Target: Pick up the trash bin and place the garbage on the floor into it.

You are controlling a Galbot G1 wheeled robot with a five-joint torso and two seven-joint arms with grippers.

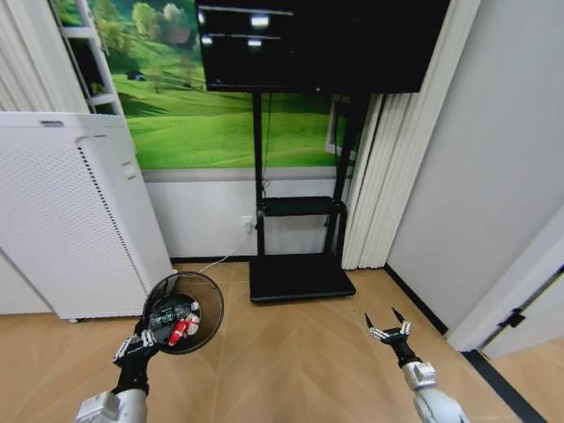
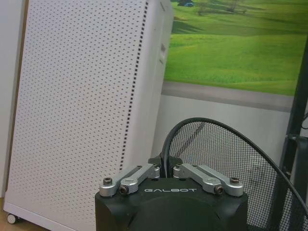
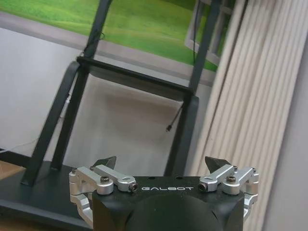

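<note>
A robot is standing on a light wooden floor (image 1: pixel 291 352) laid in a herringbone pattern, facing a wall covered by a mural of green hills (image 1: pixel 211 123). The left gripper (image 1: pixel 144 336) is holding the trash bin (image 1: pixel 183 311) up off the floor, its fingers pinched closed on the near rim; the bin is tilting so its open mouth is facing the robot. Inside the black mesh, the garbage is lying together: a clear bottle with a green label (image 1: pixel 169 315) and a red-and-white wrapper wad (image 1: pixel 182 329) just beside it. In the left wrist view, the rim wire of the bin (image 2: pixel 202 144) is passing between the closed fingertips. The right gripper (image 1: pixel 389 330) is hovering over bare floor to the right, its claw spread wide and gripping nothing. A tall white perforated appliance (image 1: pixel 70 220) is standing to the left, near the bin. Straight ahead, a black stand (image 1: pixel 295 264) is carrying a dark screen (image 1: pixel 317 44), its flat base resting on the floor. Pale pleated curtains (image 1: pixel 374 185) are hanging beside the stand, next to a plain grey wall (image 1: pixel 493 141).
</note>
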